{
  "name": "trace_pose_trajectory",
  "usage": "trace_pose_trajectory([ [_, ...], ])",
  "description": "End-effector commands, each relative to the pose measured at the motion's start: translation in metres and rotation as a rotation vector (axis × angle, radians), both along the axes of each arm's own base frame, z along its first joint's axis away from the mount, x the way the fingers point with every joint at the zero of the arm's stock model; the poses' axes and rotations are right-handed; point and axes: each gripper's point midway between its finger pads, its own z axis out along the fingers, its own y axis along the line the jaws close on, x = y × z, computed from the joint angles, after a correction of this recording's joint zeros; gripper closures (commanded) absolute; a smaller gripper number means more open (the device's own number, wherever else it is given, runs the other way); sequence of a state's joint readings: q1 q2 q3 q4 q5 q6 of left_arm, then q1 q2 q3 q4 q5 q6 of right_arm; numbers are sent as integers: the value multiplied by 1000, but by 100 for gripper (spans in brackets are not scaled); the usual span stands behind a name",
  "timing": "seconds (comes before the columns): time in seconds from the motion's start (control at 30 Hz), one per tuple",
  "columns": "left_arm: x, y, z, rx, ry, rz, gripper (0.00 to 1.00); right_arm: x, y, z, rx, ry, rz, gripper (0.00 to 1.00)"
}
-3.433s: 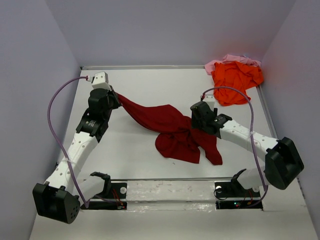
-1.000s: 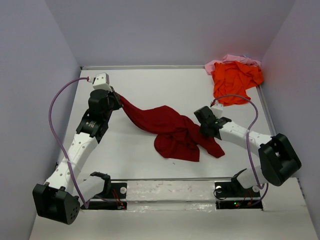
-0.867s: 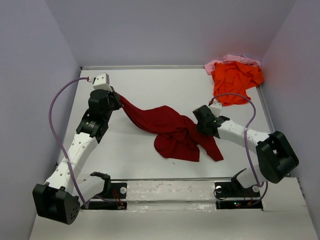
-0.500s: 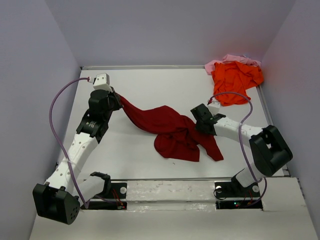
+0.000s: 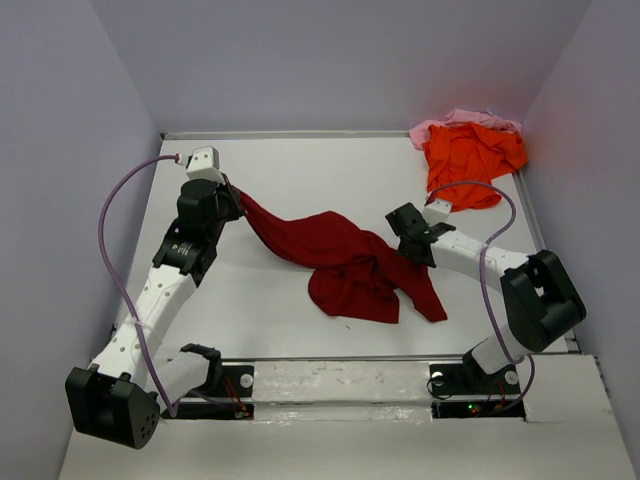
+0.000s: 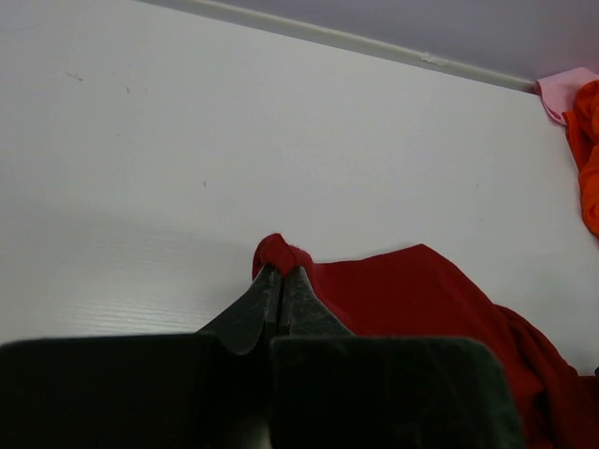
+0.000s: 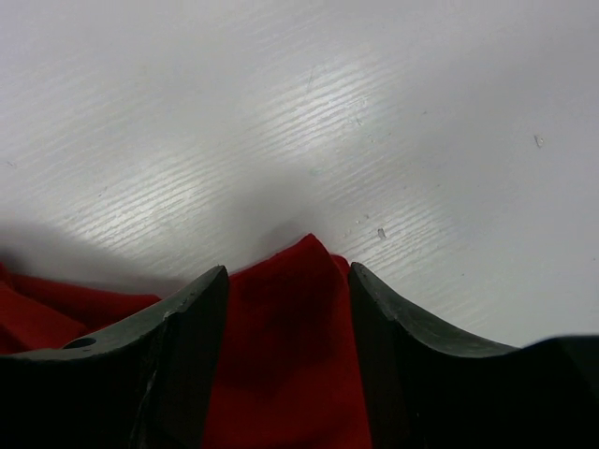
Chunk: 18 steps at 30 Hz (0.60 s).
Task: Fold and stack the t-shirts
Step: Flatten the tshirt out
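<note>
A dark red t-shirt (image 5: 345,262) lies crumpled mid-table, one corner stretched up and to the left. My left gripper (image 5: 232,197) is shut on that corner; in the left wrist view the pinched red tip (image 6: 281,254) bulges just beyond the closed gripper (image 6: 281,273). My right gripper (image 5: 408,232) is at the shirt's right edge. In the right wrist view it (image 7: 285,273) stands open, low over the table, with a pointed fold of the red cloth (image 7: 290,327) lying between its fingers. The orange t-shirt (image 5: 470,160) lies heaped on the pale pink t-shirt (image 5: 452,120) in the far right corner.
Grey walls enclose the white table (image 5: 320,170) on the left, back and right. The right arm's purple cable (image 5: 490,200) loops close over the orange shirt's near edge. The left wrist view catches the orange shirt (image 6: 590,159) and the pink one (image 6: 566,89) at its right edge.
The right gripper has come lower and is closing on the red cloth, and it has shifted slightly to the right. The left arm and its grip are unchanged.
</note>
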<state>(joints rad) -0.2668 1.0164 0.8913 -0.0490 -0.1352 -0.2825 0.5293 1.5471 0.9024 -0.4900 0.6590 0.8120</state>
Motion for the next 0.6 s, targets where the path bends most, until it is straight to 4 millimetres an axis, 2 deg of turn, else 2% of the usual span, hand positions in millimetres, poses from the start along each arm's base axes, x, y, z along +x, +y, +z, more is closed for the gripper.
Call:
trace_pose_trajectory([
  [0.0,2,-1,11,-8,-49,-2,100,15,-4,14,-5,-51,-45,41],
  [0.27,1,-1,12,-7,-52,-2,100,15,-3,-5,15,0,-58,43],
  [0.43,0,0,12,-2,-51,0,100,14,-3,-7,38,4,-53,43],
  [0.53,1,-1,12,-3,-51,-1,100,13,-4,-8,39,3,-53,50],
  [0.57,1,-1,12,-5,-52,-3,100,13,-4,-9,38,3,-52,55],
])
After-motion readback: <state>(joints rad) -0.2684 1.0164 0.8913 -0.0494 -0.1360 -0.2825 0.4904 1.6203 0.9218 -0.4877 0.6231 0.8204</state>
